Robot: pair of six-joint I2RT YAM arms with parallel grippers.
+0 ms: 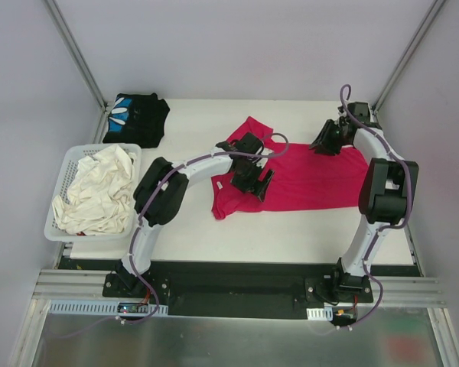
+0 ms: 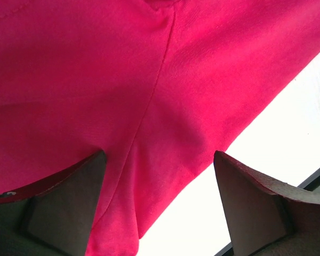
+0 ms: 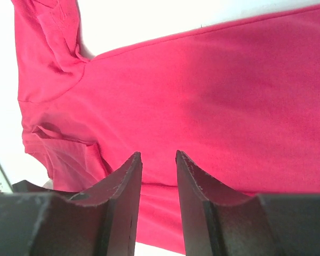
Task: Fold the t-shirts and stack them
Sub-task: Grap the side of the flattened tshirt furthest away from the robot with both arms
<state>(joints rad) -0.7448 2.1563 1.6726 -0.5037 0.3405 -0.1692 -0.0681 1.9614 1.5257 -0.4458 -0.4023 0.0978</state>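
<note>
**Operator:** Report the left end effector.

**Technician:** The left gripper [image 1: 252, 182] is over the left part of the magenta-red t-shirt [image 1: 314, 180], near the middle of the table [image 1: 291, 229]; its fingers [image 2: 69, 213] are spread wide; the cloth lies beyond them, with a seam running down through the gap; bare table shows to the right of that cloth in the left wrist view.

**Operator:** Report the shirt's location.

**Technician:** It lies spread from the table's middle toward the right edge; its near hem runs roughly parallel to the near edge; one sleeve points toward the far edge; the left portion is bunched and partly folded over.

**Operator:** Report the right end effector.

**Technician:** The right gripper [image 1: 327, 138] is at the shirt's far right corner; its jaws stand a narrow gap apart; red cloth shows through that gap; the tips are clear of the cloth.

**Operator:** List the remaining items, near to far.

**Technician:** A white lattice basket [image 1: 88, 235] sits at the left edge; cream cloth [image 1: 99, 191] is heaped inside it; the black t-shirt [image 1: 141, 122], with its blue-and-white print showing, lies bundled at the far left corner, just beyond the basket and well apart from the red shirt.
</note>
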